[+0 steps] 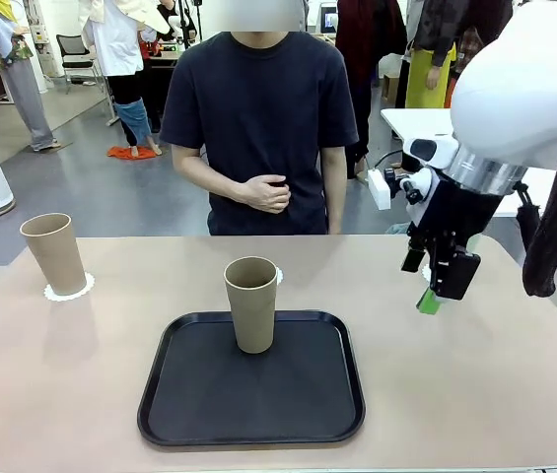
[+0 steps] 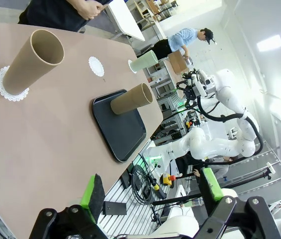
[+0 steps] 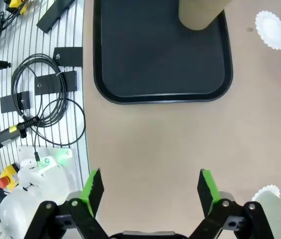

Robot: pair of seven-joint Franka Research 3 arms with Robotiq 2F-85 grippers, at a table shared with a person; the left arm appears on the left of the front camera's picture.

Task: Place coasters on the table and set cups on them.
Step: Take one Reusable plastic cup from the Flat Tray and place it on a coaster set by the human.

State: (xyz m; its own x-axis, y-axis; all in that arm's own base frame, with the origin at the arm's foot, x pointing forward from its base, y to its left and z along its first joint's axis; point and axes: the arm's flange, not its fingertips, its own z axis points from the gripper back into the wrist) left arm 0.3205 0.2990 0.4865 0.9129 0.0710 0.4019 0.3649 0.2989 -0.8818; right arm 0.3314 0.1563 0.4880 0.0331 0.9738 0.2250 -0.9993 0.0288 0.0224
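Note:
One tan cup (image 1: pixel 53 253) stands on a coaster (image 1: pixel 68 289) at the table's (image 1: pixel 475 394) far left. A second tan cup (image 1: pixel 251 304) stands upright on the black tray (image 1: pixel 189 414). Just behind it lies a bare coaster (image 1: pixel 278 276). In the right wrist view the mint cup (image 3: pixel 279 214) sits on a coaster (image 3: pixel 265 190) beside my right gripper (image 3: pixel 150 186), which is open and empty. From the front, that gripper (image 1: pixel 441 291) hangs over the table's far right. My left gripper (image 2: pixel 150 191) is open and empty, high above the table, far from the cups.
A person stands at the far side with one hand (image 1: pixel 266 194) held at the waist. A white table (image 1: pixel 426 123) stands behind on the right. Cables and a stop button (image 3: pixel 6 179) lie on the ribbed metal base off the table's near edge.

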